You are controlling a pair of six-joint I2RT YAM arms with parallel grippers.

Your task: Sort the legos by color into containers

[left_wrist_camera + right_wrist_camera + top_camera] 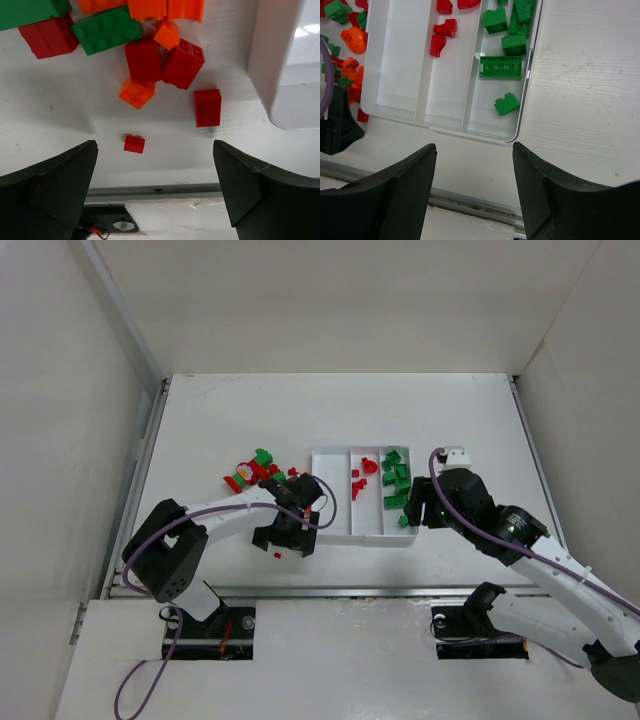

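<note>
Legos (255, 471) lay heaped beside the tray (338, 522), and the left gripper (155, 150) and right gripper (475, 150) both were spread apart, holding nothing.

The legos (143, 59) were red, green and bright orange, the 3-compartment tray (395, 60) and the table (300, 410) white, and the left gripper (154, 165) and right gripper (473, 155) black on white arms (235, 508) with black joints.

You have a white worktop (340, 410) under the left pincer (155, 150), a grey metal strip (155, 189) along its edge just this side of that pincer, and white walls (60, 390) well beyond.
</note>
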